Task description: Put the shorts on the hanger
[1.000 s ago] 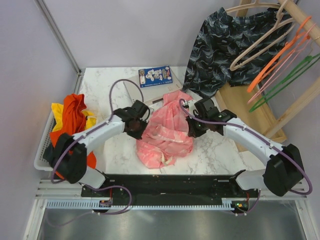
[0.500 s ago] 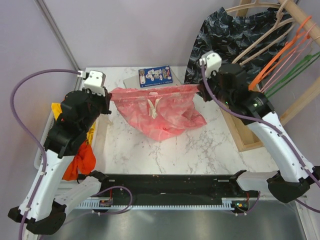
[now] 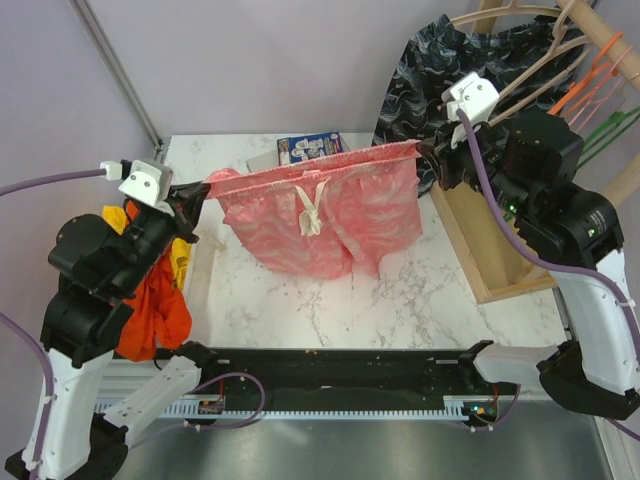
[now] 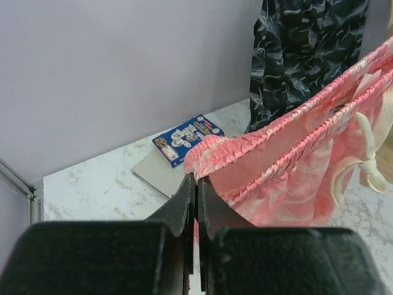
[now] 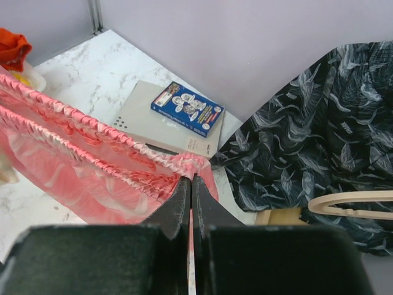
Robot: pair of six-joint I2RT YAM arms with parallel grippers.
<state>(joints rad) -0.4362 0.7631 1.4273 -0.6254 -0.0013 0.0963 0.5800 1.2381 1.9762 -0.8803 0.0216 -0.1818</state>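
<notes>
**Pincers hold pink shorts spread by the waistband**

Left pincer [image 3: 196, 190] and right pincer [image 3: 428, 160], each clamped tight on one end of the elastic waistband, hold the salmon-pink shorts [image 3: 330, 220] spread wide in the air just in front of the blue booklet [image 3: 310, 150]. The legs hang toward the marble counter [image 3: 400, 300]. The cloth looks thin, light and limp, likely to bunch or slide if the stretch slackens. The gathered waistband, thicker than the legs, seems the soundest place to grip. A pale drawstring [image 3: 312, 205] dangles at the middle. The beige hanger [image 5: 368, 195] hangs well to the right of the booklet, apart from the shorts.
</notes>
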